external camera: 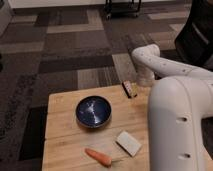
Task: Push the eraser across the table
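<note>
The eraser [129,89], a small dark bar with a reddish strip, lies at the far edge of the light wooden table [62,132], right of centre. My white arm fills the right side of the camera view and bends back down toward the table's far edge. The gripper [145,81] is at the end of that arm, just right of the eraser and close to it. I cannot tell whether it touches the eraser.
A dark blue bowl [93,111] sits mid-table. A white rectangular block [129,143] and an orange carrot [98,157] lie near the front. Dark patterned carpet surrounds the table. A dark chair [197,35] stands at the far right.
</note>
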You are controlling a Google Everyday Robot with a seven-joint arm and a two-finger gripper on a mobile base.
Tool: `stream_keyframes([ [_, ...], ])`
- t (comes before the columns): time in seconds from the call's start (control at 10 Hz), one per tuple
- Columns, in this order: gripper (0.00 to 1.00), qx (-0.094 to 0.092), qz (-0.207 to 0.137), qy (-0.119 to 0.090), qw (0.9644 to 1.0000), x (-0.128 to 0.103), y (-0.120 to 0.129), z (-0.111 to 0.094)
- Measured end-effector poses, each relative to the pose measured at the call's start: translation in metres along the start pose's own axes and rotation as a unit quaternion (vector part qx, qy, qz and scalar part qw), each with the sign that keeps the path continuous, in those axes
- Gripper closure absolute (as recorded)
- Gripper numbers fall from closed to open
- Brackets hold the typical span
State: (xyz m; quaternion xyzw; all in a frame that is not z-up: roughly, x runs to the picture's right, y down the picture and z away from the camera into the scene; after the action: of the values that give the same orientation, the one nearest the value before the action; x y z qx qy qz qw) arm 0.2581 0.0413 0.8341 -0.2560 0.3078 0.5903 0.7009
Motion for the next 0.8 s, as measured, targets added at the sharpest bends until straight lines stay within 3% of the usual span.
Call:
stream_keyframes([
  [0.2,0.20,0.003,-0.017,-0.017,0.9997,0.007,-0.017,0.005],
  [0.5,0.20,0.008,-0.064,-0.008,0.9979,0.021,-0.030,0.029],
  [0.6,0.20,0.016,-0.073,-0.004,0.9972,0.021,-0.031,0.036],
  [0.8,0.20,0.053,-0.085,0.002,0.9950,0.005,-0.033,0.042],
])
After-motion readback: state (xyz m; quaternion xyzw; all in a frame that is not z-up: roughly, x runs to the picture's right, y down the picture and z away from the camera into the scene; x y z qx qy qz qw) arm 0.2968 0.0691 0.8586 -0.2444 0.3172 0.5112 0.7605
